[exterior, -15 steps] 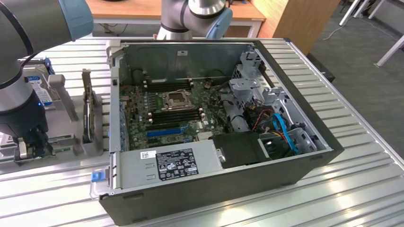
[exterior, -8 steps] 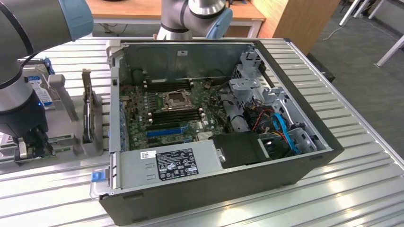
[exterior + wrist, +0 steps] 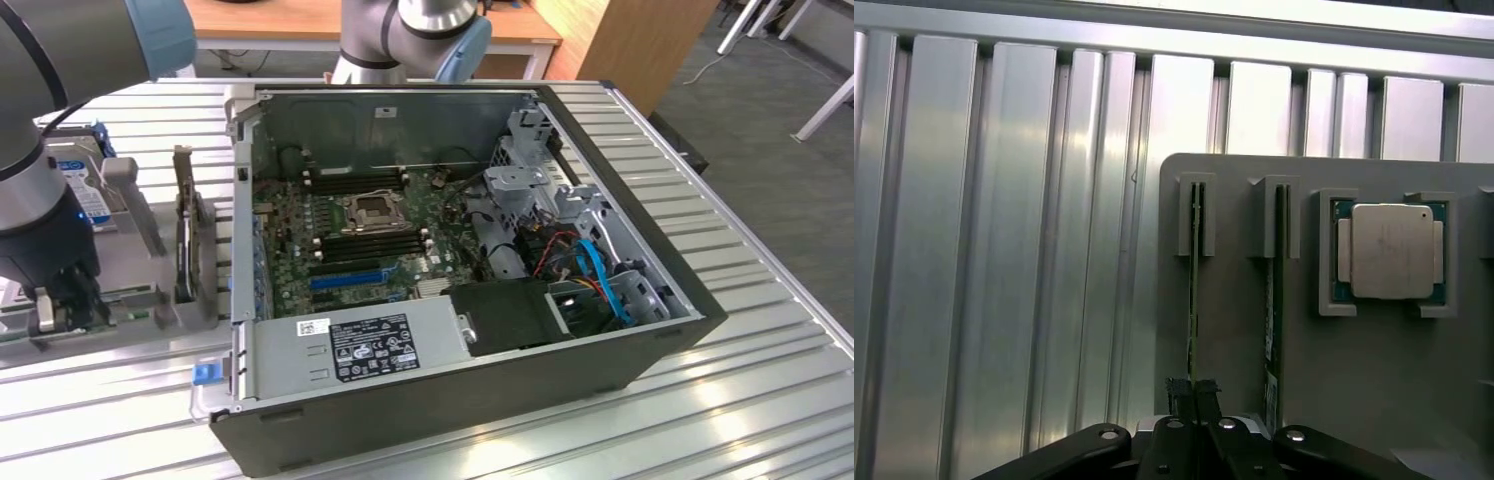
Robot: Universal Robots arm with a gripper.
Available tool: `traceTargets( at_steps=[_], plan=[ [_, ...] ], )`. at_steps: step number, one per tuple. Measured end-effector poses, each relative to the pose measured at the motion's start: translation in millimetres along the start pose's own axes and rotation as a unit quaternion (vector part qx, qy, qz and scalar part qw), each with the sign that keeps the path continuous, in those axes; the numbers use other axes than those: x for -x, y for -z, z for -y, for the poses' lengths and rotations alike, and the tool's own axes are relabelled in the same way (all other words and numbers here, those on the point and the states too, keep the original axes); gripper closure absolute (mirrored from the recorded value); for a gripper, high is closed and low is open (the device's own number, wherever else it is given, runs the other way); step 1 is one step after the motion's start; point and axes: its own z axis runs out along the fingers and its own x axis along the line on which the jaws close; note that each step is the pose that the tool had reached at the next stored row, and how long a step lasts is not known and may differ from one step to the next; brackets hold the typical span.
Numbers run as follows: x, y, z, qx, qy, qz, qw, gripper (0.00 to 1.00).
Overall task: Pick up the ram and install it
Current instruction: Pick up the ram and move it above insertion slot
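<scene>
The ram (image 3: 1194,270) stands on edge in a slot of a grey holder (image 3: 1239,330), seen as a thin green strip. My gripper (image 3: 1192,395) is shut on its near end, with the black fingers pressed against both faces of the board. A second stick (image 3: 1272,300) stands in the neighbouring slot. In the exterior view my gripper (image 3: 64,305) is low over the holder (image 3: 134,300), to the exterior view's left of the open computer case (image 3: 641,250). The motherboard (image 3: 354,225) lies inside the case with long black slots (image 3: 358,244) beside the processor socket.
A processor chip (image 3: 1392,250) sits in a pocket of the holder beside the sticks. A card (image 3: 187,235) stands upright between the holder and the case wall. A blue slot (image 3: 350,278) and the power supply (image 3: 367,345) lie inside the case. Ribbed metal table (image 3: 747,400) all around.
</scene>
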Motion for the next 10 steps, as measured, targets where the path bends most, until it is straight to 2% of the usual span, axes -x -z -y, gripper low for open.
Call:
traceTargets(
  at_steps=[10],
  plan=[
    [0.2, 13.2, 0.9, 0.0, 0.0, 0.0, 1.0, 0.89]
  ],
)
